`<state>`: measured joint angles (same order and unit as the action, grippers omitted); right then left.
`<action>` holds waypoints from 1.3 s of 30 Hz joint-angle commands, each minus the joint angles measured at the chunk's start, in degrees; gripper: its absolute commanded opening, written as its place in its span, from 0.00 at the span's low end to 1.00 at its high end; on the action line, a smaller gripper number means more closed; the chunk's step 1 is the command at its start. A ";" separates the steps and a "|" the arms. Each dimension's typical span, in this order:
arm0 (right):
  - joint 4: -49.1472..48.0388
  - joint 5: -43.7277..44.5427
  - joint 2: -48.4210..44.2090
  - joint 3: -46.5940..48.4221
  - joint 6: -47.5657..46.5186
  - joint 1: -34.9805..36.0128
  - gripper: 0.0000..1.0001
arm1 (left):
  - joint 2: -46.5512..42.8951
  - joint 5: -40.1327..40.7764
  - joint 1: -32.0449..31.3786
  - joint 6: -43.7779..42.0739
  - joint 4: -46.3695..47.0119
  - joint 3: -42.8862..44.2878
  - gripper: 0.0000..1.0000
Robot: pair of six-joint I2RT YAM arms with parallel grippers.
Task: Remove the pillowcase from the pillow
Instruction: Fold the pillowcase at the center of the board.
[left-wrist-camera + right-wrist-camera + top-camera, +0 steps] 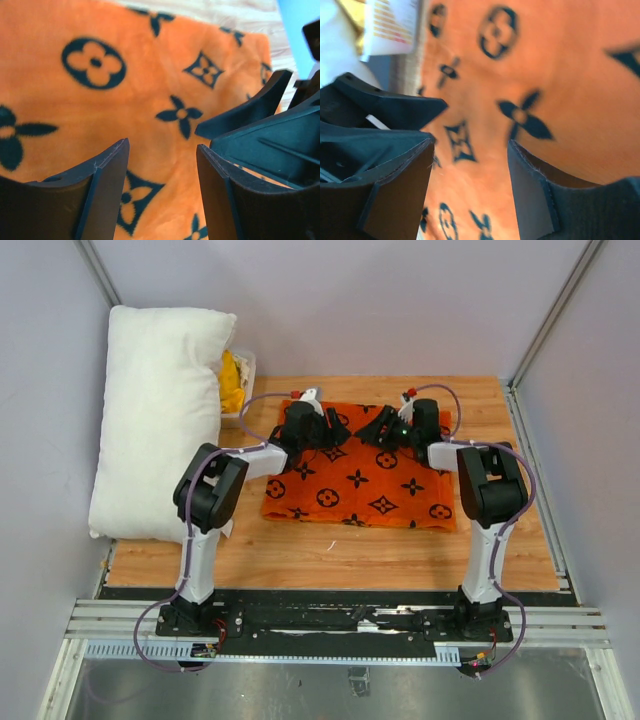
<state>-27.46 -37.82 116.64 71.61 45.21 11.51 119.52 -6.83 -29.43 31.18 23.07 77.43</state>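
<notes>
Left hand (161, 150) and right hand (470, 150) hang open, empty, over the soft, limp pillowcase (365, 485), probably best pinched at the edge beneath them.

Pillow (158, 420) left of pillowcase (362, 490)

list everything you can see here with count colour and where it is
pillow: one, plain white, far left, leaning on the left wall
pillowcase: one, orange with black flower and circle motifs, spread flat mid table, off the pillow
yellow cloth: one, plain yellow, back left behind the pillow, inside the container
container: one, pale, back left corner
table: one, light wood, under everything
left gripper: one, black, open, over the far edge of the pillowcase, nothing between the fingers
right gripper: one, black, open, over the far edge too, facing the left one
</notes>
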 commanded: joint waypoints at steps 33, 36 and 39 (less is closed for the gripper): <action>-12.30 4.74 -19.53 -23.84 5.15 -12.88 0.72 | -20.68 18.26 4.96 -4.30 -6.23 -18.87 0.70; -11.74 6.27 -20.97 -24.39 4.70 -8.21 0.74 | -22.23 14.07 2.90 -2.14 -3.84 -21.99 0.71; -12.53 6.45 -19.88 -24.95 4.42 -3.17 0.82 | -22.28 9.20 1.71 0.30 1.07 -26.31 0.73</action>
<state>-42.65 -33.93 95.55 47.18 52.51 3.14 97.25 6.72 -26.83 29.87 19.20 56.23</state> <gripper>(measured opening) 0.776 0.717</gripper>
